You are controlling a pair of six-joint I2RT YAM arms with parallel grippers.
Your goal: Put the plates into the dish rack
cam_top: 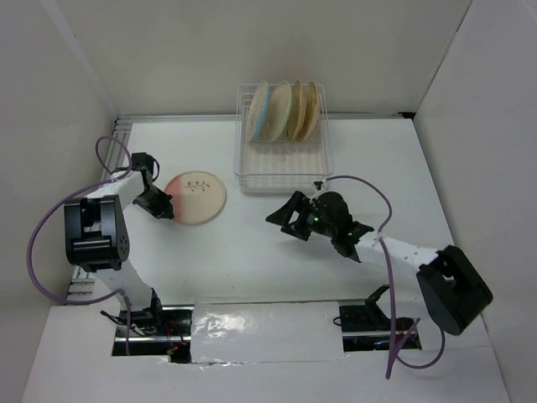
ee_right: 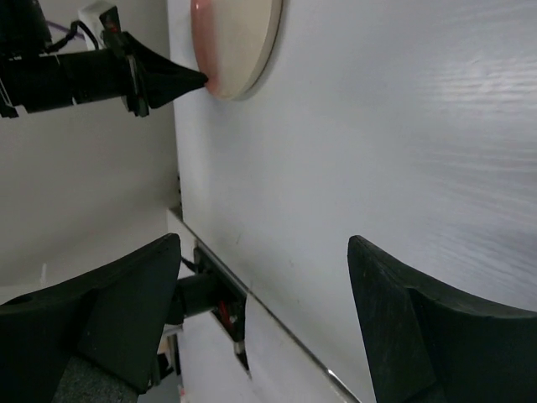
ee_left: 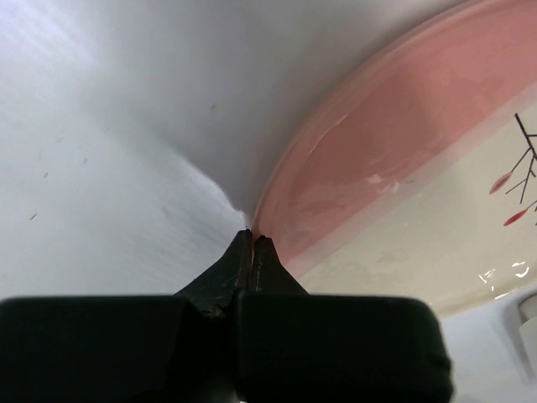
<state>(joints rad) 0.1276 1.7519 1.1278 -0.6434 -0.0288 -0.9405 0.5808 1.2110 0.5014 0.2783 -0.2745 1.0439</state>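
Observation:
The part-pink plate [cam_top: 195, 198] lies flat on the table, left of centre. My left gripper [cam_top: 165, 205] is shut, its tips pinching the plate's left rim. In the left wrist view the closed fingertips [ee_left: 252, 242] touch the pink rim [ee_left: 377, 159], with the plate's edge between them. The white wire dish rack [cam_top: 281, 172] stands at the back with several plates upright in its far end; the leftmost one is part blue [cam_top: 258, 112]. My right gripper [cam_top: 285, 220] is open and empty in front of the rack. Its wrist view shows the gripper [ee_right: 264, 285] open over bare table, with the pink plate [ee_right: 239, 38] far off.
White walls close in the table on the left, back and right. A metal rail runs along the left edge [cam_top: 117, 138]. The table's near edge and a gap show in the right wrist view [ee_right: 235, 311]. The near half of the rack's slotted bottom holds no plate.

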